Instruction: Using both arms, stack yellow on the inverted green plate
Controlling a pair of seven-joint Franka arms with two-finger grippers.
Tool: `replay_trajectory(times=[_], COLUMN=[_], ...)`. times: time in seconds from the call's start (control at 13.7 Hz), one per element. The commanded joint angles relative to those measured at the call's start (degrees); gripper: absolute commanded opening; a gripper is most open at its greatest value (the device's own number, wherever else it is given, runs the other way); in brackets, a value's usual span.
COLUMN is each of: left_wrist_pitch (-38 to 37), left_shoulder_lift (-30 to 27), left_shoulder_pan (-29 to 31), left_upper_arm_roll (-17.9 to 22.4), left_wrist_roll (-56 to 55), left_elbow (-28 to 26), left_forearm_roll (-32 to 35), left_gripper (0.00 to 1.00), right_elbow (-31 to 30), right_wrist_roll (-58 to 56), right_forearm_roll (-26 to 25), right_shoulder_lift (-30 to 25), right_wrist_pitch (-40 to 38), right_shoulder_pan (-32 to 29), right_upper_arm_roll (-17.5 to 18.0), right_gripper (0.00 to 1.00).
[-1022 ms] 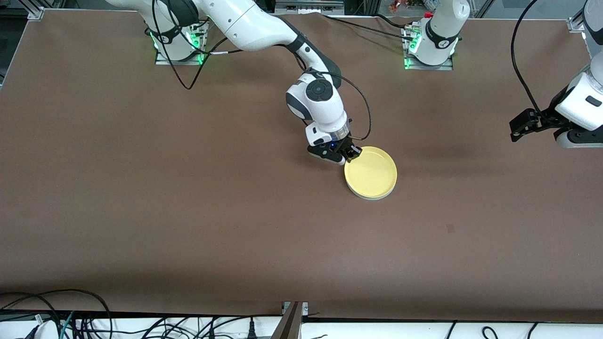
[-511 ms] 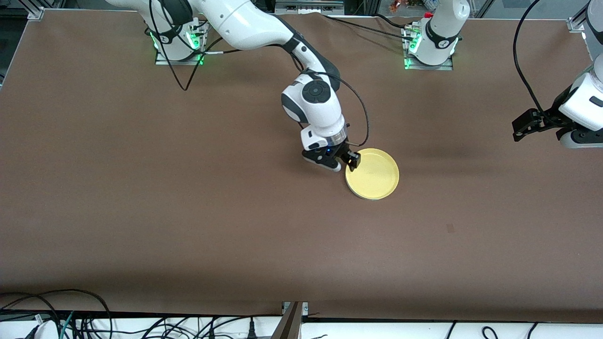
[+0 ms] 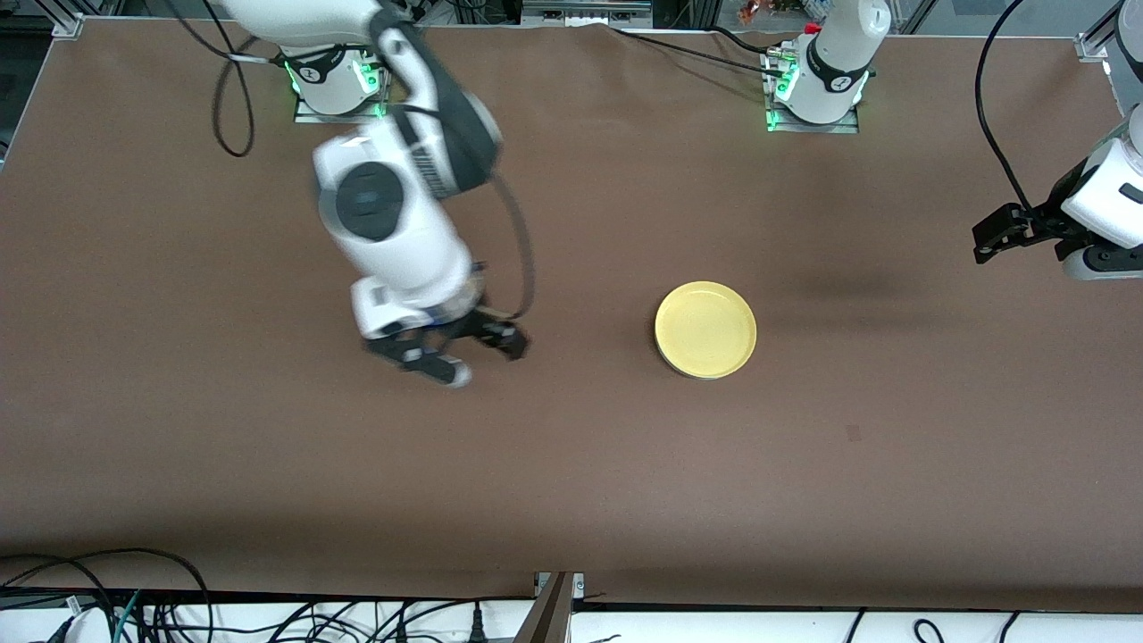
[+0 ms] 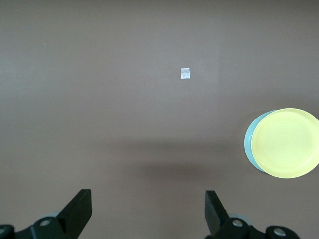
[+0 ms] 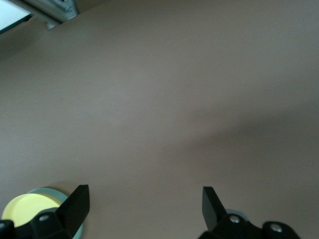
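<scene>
The yellow plate [image 3: 705, 328] lies flat on top of the inverted green plate [image 3: 688, 371], of which only a thin pale rim shows under it. My right gripper [image 3: 478, 357] is open and empty, up in the air over bare table, well clear of the stack toward the right arm's end. My left gripper [image 3: 983, 240] is open and empty, waiting over the left arm's end of the table. The left wrist view shows the yellow plate [image 4: 285, 143] with a green plate sliver [image 4: 247, 145]. The right wrist view shows the yellow plate [image 5: 24, 209] and a green edge [image 5: 49, 192].
The brown table [image 3: 268, 464] stretches wide around the stack. A small pale mark [image 3: 853, 433] lies on it nearer the front camera than the stack; it also shows in the left wrist view [image 4: 185, 73]. Cables [image 3: 134, 607] run along the front edge.
My right gripper has let go of the yellow plate's rim, opened, and swung up and away toward the right arm's end. The stack and my left arm stayed put.
</scene>
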Motion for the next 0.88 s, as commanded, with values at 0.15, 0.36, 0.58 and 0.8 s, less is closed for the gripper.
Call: replay_trajectory(times=[0.15,0.36,0.58,0.8], left_wrist_pitch=[-1.2,-1.2,-1.3,-1.3], left_shoulder_lift=[-0.7,-0.7,-0.7,-0.7], left_shoulder_pan=[0.2,0.2,0.2,0.2], left_upper_arm_roll=[0.1,0.1,0.1,0.1], left_wrist_roll=[0.9,1.0,1.0,1.0], left_elbow=[0.4,0.4,0.4,0.4], left_forearm_roll=[-1.7,-1.7,-1.7,-1.7], left_gripper=[1.00,1.00,1.00,1.00], right_elbow=[-15.5,-21.2,-28.5,-28.5], right_wrist_roll=[-14.8,-27.4,-36.7,-38.7], right_forearm_roll=[0.9,0.1,-3.2,-5.9], right_shoulder_lift=[-17.4,-26.5,-34.3,-35.8], right_wrist_pitch=[-7.5,-13.5,-14.0,-14.7], right_shoulder_pan=[-2.7,-9.7,-15.0,-21.0], right_upper_arm_roll=[-4.2,-4.2,-2.5,3.9], right_gripper=[1.00,1.00,1.00,1.00])
